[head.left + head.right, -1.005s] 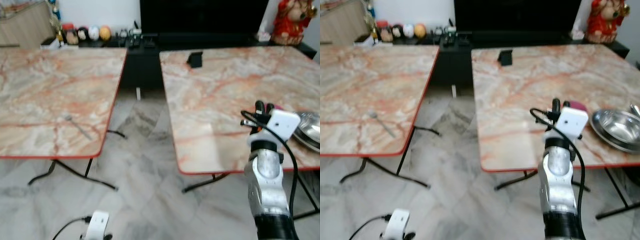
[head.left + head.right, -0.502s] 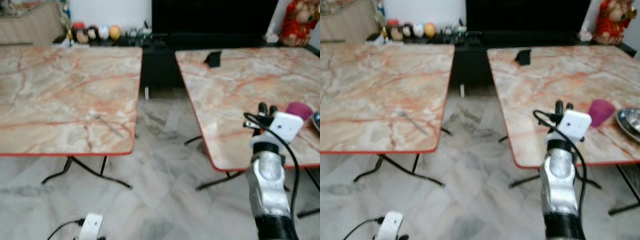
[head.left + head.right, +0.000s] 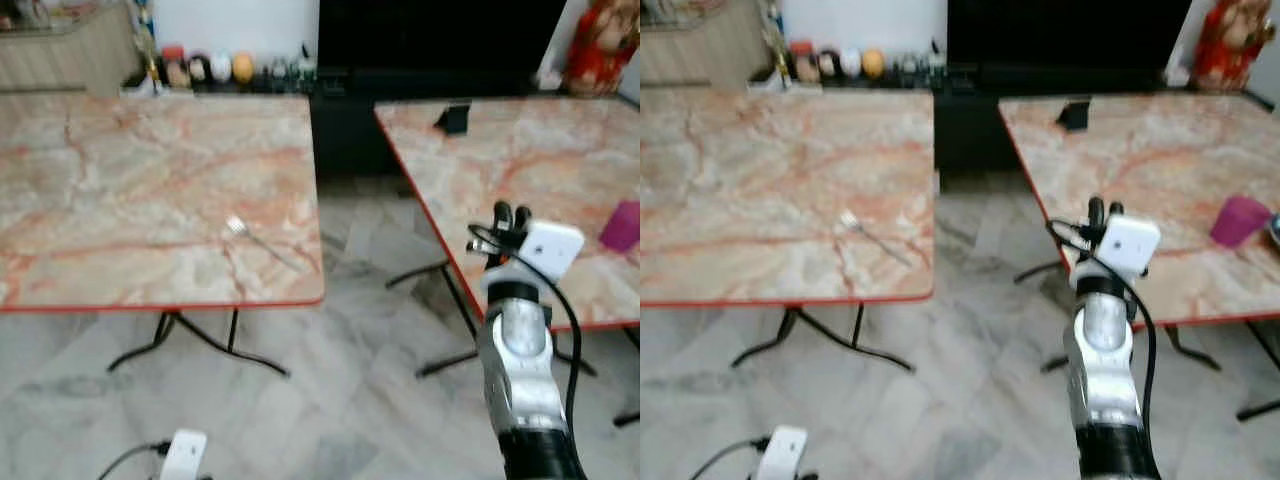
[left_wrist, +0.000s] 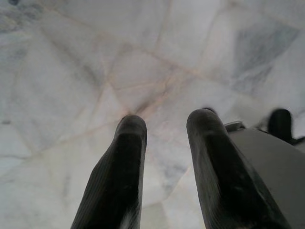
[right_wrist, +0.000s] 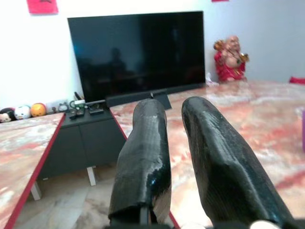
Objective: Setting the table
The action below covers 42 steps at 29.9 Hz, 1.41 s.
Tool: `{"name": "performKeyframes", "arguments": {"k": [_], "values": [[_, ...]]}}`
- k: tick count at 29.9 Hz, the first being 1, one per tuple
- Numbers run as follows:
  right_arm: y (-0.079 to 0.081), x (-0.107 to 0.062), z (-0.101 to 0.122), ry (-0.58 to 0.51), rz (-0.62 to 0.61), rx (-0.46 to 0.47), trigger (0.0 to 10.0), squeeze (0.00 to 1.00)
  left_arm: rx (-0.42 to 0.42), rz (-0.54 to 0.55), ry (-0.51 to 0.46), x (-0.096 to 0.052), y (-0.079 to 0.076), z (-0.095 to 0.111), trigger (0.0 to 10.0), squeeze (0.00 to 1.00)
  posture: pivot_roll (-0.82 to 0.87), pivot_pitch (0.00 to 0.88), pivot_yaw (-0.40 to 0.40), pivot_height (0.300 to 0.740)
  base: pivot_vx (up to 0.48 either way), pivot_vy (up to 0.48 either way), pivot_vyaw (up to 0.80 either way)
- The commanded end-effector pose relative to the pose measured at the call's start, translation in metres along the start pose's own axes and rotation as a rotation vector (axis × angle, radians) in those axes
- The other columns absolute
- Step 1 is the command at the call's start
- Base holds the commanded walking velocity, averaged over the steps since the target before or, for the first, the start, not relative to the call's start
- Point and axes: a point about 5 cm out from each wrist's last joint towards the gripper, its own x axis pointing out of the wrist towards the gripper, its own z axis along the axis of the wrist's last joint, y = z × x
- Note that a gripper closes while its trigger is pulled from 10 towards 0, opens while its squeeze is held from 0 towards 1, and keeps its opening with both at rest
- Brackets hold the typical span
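Observation:
A silver fork (image 3: 262, 240) lies near the right front part of the left marble table (image 3: 120, 200). A purple cup (image 3: 1238, 220) stands on the right marble table (image 3: 1140, 160) near the middle of its front part. My right gripper (image 3: 510, 214) is raised in front of me at the right table's near left corner, fingers close together and empty. In the right wrist view its fingers (image 5: 147, 143) point towards the TV. My left gripper (image 4: 167, 129) hangs low over the floor, fingers apart with nothing between them; its wrist (image 3: 183, 455) shows at the bottom.
A marble floor gap (image 3: 360, 260) separates the two tables, with their black folding legs below. A black TV stand (image 3: 340, 120) with small figurines (image 3: 215, 68) lines the far wall. A small black stand (image 3: 455, 118) sits on the right table; a red statue (image 3: 603, 45) stands behind.
The camera has swung left: both tables slid right in view, the steel bowl left the picture and the fork came nearer the centre. The right gripper stays raised.

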Motion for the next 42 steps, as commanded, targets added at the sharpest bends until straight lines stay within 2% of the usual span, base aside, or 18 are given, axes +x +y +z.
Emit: {"name": "performKeyframes", "arguments": {"k": [1,12,22,35,42], "values": [[-0.0054,0.0006,0.001,-0.002,-0.02,-0.002,10.0,0.0,0.005,-0.017,0.0,0.0009,-0.006,0.0012,10.0,0.0,-0.01,0.0,-0.002,0.74,0.0,0.322,0.0],[-0.0027,0.0017,0.0002,0.004,-0.014,0.005,10.0,0.0,-0.004,-0.013,-0.017,0.0026,-0.0069,0.0093,10.0,0.0,0.01,0.0,-0.006,0.74,0.0,0.322,0.0],[-0.0009,0.0036,-0.0002,0.012,-0.007,0.008,10.0,0.0,-0.009,-0.002,-0.017,0.002,-0.0011,0.0088,10.0,0.0,0.02,0.0,-0.01,0.74,0.0,0.0,0.0],[0.0017,0.0039,0.0,0.011,0.013,-0.011,10.0,0.0,-0.013,-0.013,-0.016,0.0021,-0.0031,0.0084,10.0,0.0,0.02,0.0,-0.013,0.74,0.0,0.0,0.0],[0.0029,0.0039,0.0008,0.004,0.017,-0.004,10.0,0.0,-0.007,-0.015,-0.021,0.0028,-0.0054,0.0112,10.0,0.0,0.02,0.0,-0.013,0.74,0.0,0.0,0.79]]}}
